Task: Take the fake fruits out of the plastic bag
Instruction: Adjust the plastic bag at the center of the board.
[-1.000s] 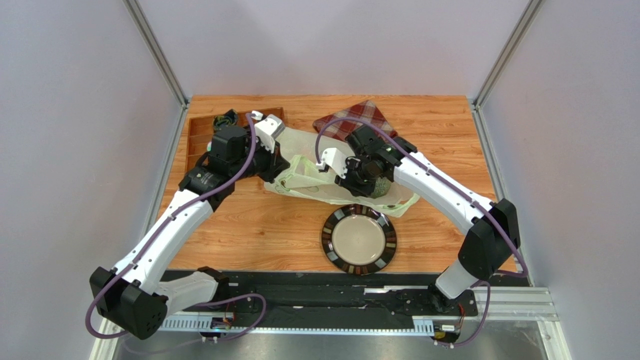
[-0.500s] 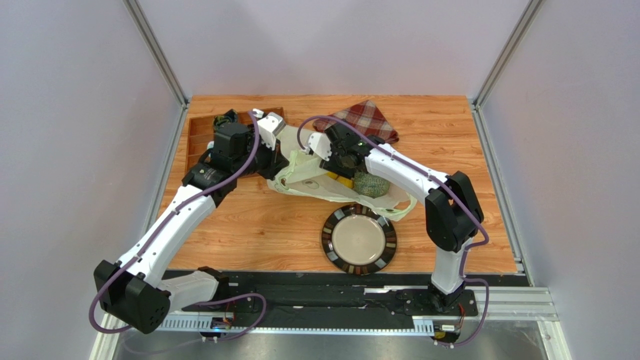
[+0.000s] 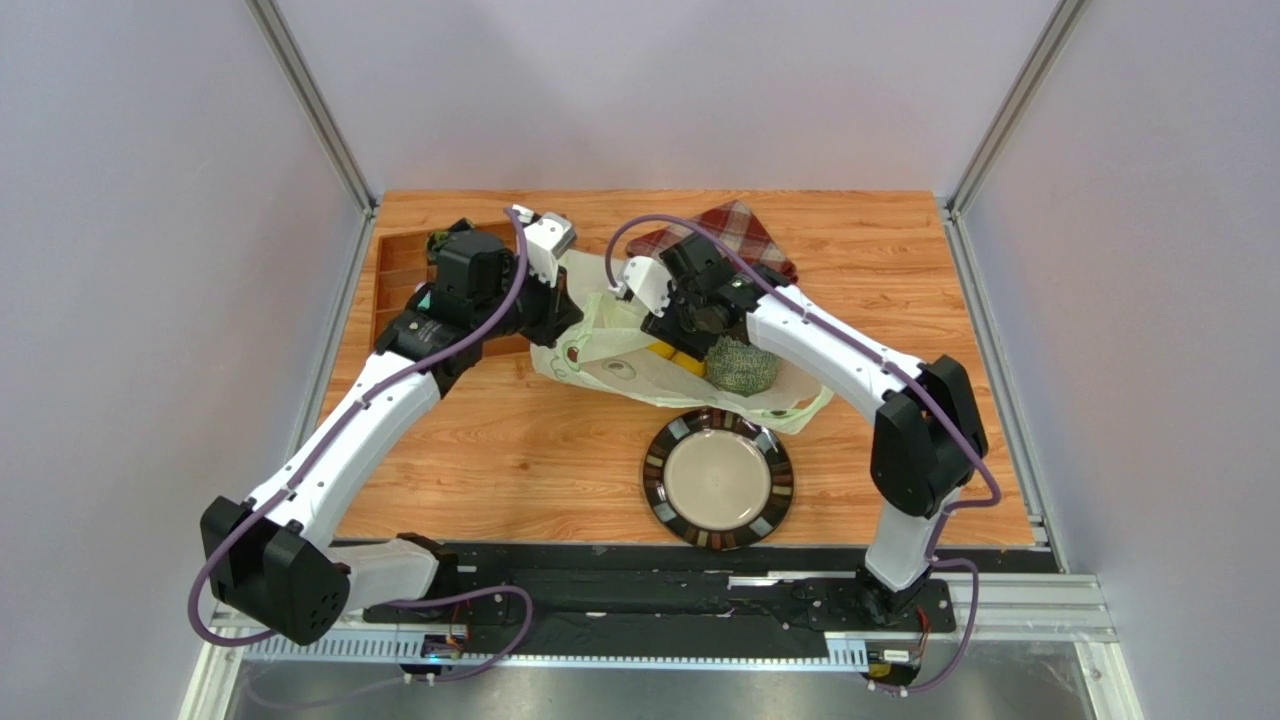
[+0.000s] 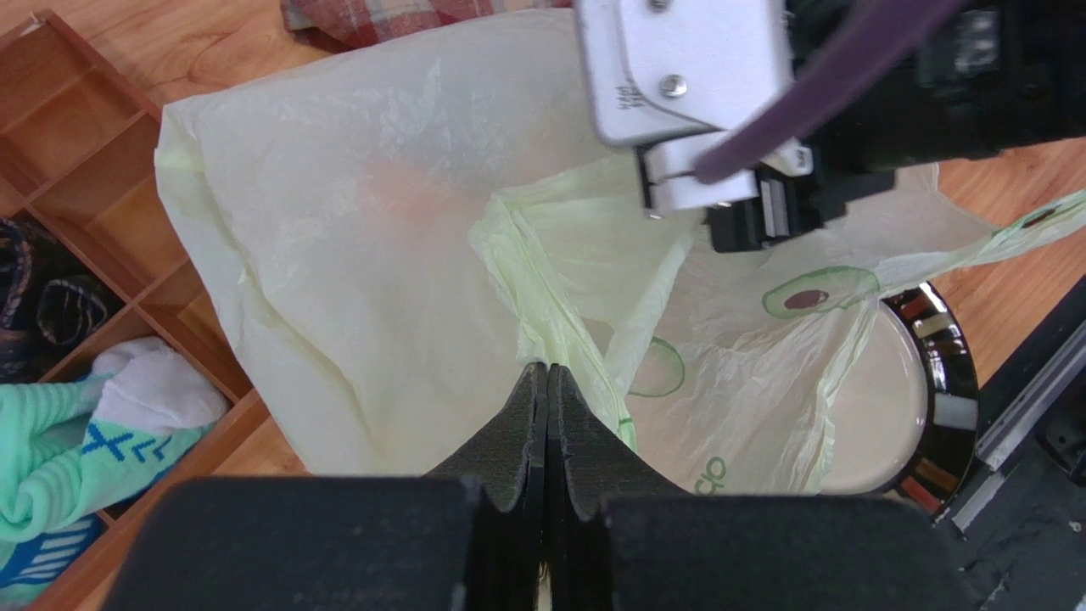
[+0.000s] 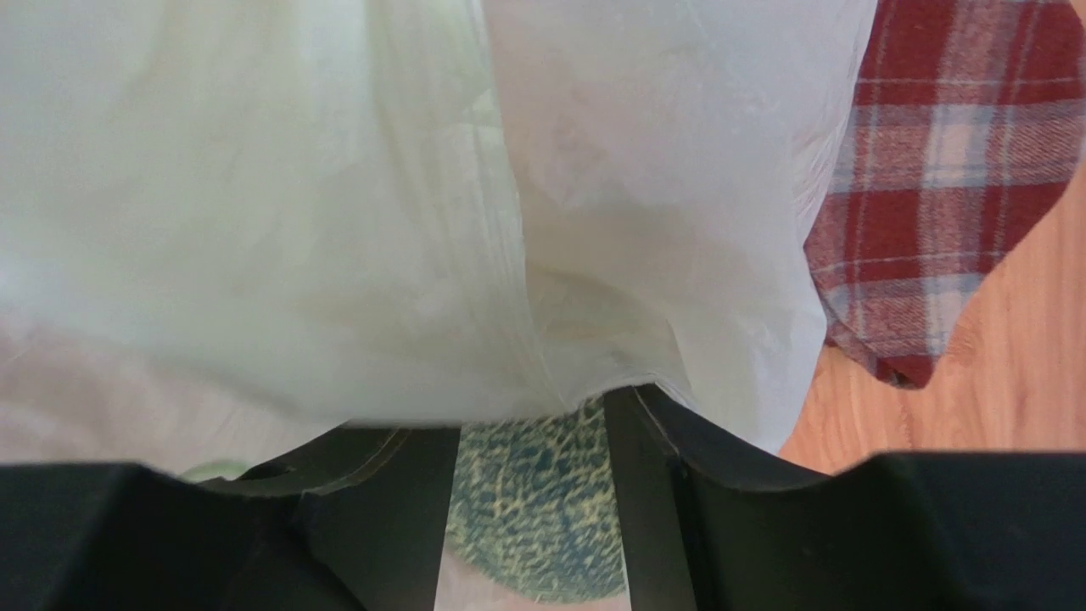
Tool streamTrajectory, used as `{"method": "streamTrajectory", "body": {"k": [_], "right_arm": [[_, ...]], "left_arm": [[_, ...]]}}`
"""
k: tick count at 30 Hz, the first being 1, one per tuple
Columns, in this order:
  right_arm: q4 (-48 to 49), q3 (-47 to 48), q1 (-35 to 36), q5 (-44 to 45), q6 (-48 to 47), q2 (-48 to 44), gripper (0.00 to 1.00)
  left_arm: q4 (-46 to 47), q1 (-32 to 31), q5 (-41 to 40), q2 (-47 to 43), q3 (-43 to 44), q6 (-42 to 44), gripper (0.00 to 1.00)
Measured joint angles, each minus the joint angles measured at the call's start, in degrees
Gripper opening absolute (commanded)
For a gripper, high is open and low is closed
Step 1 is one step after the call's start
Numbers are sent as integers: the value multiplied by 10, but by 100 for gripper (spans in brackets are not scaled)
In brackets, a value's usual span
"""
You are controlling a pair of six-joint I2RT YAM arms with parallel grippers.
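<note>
The plastic bag [image 3: 609, 348] lies crumpled mid-table, and my left gripper [image 3: 553, 312] is shut on a twisted fold of it at its left edge [image 4: 548, 372]. My right gripper [image 3: 679, 321] is open and pushed into the bag's mouth, its fingertips hidden under the film [image 5: 532, 414]. The netted grey-green melon [image 3: 741, 365] lies at the bag's right part and shows between my right fingers [image 5: 542, 509]. A yellow piece [image 3: 684, 360] peeks out beside it. An orange tint [image 4: 402, 191] shows through the bag [image 4: 357, 293]. The other fruits are hidden.
A dark-rimmed round plate [image 3: 661, 495] sits just in front of the bag. A red plaid cloth [image 3: 739, 233] lies behind it and shows in the right wrist view [image 5: 943, 191]. A wooden compartment tray [image 3: 394, 270] with socks [image 4: 77, 427] stands at the far left.
My right gripper has moved left and back from above the melon into the bag's mouth. My left gripper has shifted slightly back, still holding the bag's edge.
</note>
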Motion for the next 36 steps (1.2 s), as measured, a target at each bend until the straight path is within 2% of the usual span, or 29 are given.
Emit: {"method": "streamTrajectory", "body": {"k": [2,3,6,9,10,14,18,25,32,33,34,36], "right_arm": [[-23,0,0,-28,5,-21,37],[-31,0,0,-39,7,-30,30],[-45,1,1,-65,13,-45,22],[-65,9,1,-79,15,-33,22],[-69,10,1,-80,15,-26,22],[-74,10,1,-75,13,11,43],[-69,16,-2,-46,11,59,47],[-60,59,-22,-27,13,109,47],[-58,114,-35,-29,13,151,37],[-61,121,-35,-31,13,157,34],[-68,134,-36,-34,14,164,21],[-81,161,-40,-48,19,180,13]], "left_arm": [[1,0,0,3,6,0,0],[2,0,0,4,7,-1,0],[6,0,0,5,8,-2,0],[6,0,0,10,9,-2,0],[6,0,0,12,11,-2,0],[6,0,0,14,17,-2,0],[6,1,0,14,19,-2,0],[3,3,0,14,19,-1,0],[-1,4,0,16,20,-1,0],[-1,4,0,17,20,-1,0],[-1,4,0,20,21,-1,0],[-1,4,0,24,24,-1,0]]}}
